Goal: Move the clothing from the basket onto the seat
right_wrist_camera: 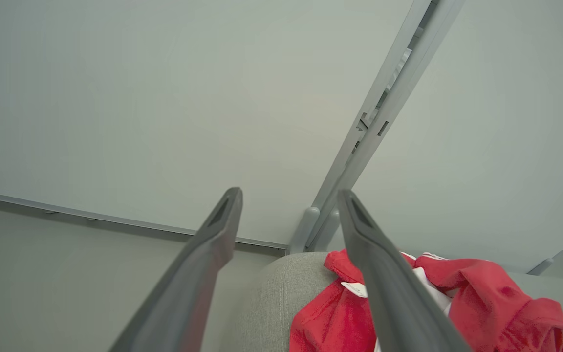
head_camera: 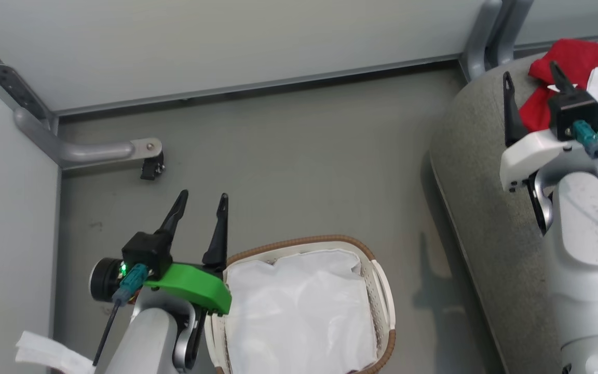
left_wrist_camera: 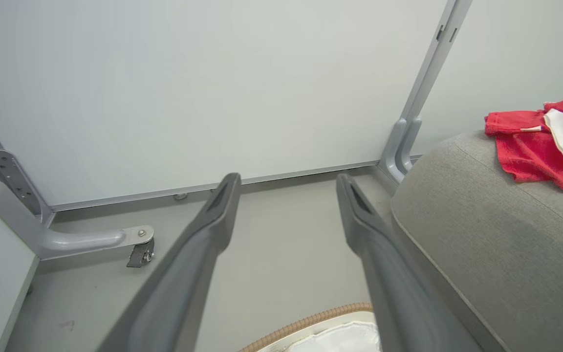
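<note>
Red clothing [head_camera: 563, 62] lies bunched on the seat [head_camera: 475, 171] in the head view, just beyond the right end effector [head_camera: 530, 70], which is spread and empty. The left end effector [head_camera: 202, 195], also spread, hangs by the basket [head_camera: 382, 291]. The left wrist view puts the clothing well apart, rightward; the right wrist view, just beneath that arm's parted fingers.

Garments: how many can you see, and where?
1. The red jersey lies crumpled on the grey seat. The basket holds its white liner; more could hide beneath.
</note>
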Robot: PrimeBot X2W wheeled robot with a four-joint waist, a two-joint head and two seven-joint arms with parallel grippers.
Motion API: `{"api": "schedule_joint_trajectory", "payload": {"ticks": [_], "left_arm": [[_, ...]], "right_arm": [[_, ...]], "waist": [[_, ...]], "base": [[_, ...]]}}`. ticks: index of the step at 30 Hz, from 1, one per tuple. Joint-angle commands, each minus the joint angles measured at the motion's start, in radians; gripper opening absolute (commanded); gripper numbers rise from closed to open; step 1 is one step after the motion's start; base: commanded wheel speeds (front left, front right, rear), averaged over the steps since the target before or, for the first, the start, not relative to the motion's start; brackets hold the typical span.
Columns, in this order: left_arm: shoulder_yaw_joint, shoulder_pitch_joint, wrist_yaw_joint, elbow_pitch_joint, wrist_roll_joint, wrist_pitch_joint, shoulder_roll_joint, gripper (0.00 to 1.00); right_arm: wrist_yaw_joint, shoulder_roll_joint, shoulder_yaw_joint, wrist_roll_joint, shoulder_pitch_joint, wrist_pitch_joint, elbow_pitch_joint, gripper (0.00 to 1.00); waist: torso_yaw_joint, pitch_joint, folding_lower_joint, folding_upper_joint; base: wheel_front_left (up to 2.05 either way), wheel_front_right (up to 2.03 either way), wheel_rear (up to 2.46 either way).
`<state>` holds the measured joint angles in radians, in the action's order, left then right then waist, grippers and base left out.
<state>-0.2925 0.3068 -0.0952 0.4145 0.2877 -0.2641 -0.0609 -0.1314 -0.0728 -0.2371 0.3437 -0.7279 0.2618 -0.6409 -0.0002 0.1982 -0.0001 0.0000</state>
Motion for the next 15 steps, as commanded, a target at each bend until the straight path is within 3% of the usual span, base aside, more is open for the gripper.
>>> {"api": "schedule_joint_trajectory", "payload": {"ticks": [1,8,15], "left_arm": [[0.025,-0.036,0.008,-0.006,-0.011,0.000,0.001,1.00],[0.160,-0.153,0.022,-0.030,-0.018,0.000,0.006,1.00],[0.214,-0.238,0.001,-0.047,-0.031,0.000,0.009,1.00]], "right_arm": [[0.001,0.001,0.009,-0.022,0.050,0.005,0.023,1.00],[0.001,0.020,0.087,-0.149,0.250,0.005,0.109,1.00],[0.001,0.021,0.152,-0.297,0.416,0.005,0.192,1.00]], "waist": [[0.062,-0.093,0.0001,0.0000],[0.076,-0.156,0.0001,0.0000],[0.091,-0.181,0.0001,0.0000]], "base": [[0.00,0.00,0.00],[0.00,0.00,0.00],[0.00,0.00,0.00]]}}
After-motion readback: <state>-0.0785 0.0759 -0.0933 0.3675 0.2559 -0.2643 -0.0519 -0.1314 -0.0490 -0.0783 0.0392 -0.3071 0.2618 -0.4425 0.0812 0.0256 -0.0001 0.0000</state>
